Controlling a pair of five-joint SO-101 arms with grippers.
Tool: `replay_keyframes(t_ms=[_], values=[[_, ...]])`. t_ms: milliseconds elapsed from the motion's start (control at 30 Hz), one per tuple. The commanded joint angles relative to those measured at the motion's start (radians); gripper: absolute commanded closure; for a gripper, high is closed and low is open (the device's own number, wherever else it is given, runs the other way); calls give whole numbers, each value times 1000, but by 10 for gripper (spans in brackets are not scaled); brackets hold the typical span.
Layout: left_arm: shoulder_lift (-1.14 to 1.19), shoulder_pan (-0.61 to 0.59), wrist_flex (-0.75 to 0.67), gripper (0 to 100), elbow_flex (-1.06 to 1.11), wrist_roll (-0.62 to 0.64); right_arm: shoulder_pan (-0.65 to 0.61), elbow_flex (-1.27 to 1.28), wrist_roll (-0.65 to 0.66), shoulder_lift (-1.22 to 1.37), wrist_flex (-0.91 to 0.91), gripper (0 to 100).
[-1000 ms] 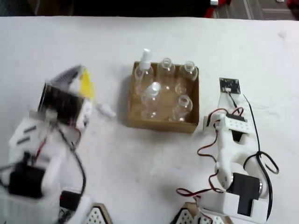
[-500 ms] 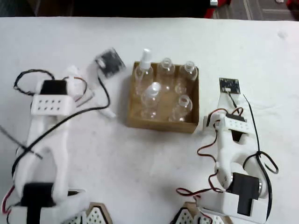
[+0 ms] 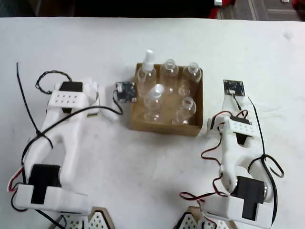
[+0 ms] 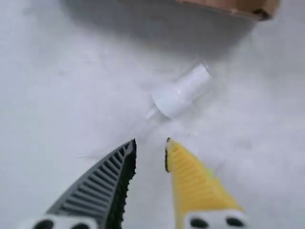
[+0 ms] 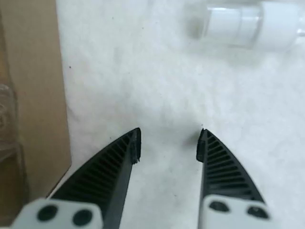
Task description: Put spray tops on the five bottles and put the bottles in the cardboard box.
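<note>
One spray top [image 4: 178, 93] we see lying just past the left gripper [image 4: 150, 152], fingers parted and empty, axis slanted across them.

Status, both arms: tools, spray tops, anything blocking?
Left tool open, empty, loose spray top lying just ahead. Right tool open, empty, beside cardboard box, second spray top ahead. Nothing between tools and tops.

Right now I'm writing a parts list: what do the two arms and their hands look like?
The left arm and right arm are white shells with black motors and black and red cables. The left hand has one grey and one yellow ribbed, pointed finger; the right hand has two black ones.
</note>
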Motion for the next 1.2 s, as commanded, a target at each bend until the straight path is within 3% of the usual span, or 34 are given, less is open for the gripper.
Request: replay_keyframes(t_ms=[0, 167, 300, 400, 600, 733, 867, 1033, 1167], values=[[28, 7, -186, 871, -15, 195, -8, -43, 12, -4, -18, 824], [156, -24, -440, 871, -8, 387, -8, -43, 12, -4, -18, 824], [297, -65, -549, 870, -17, 384, -8, -43, 12, -4, -16, 825], [337, -107, -554, 872, -17, 290, -8, -43, 12, -4, -16, 825], [305, -239, -356, 872, -6, -34, -8, -43, 12, -4, -16, 824], [219, -277, -14, 873, -11, -259, -8, -43, 12, -4, -16, 824], [85, -272, 216, 921, -14, -356, -8, -43, 12, -4, -16, 824], [-91, -240, 229, 963, -14, -281, -8, -43, 12, -4, -16, 824], [-189, -110, 207, 928, -14, 23, -8, -43, 12, -4, -16, 824]])
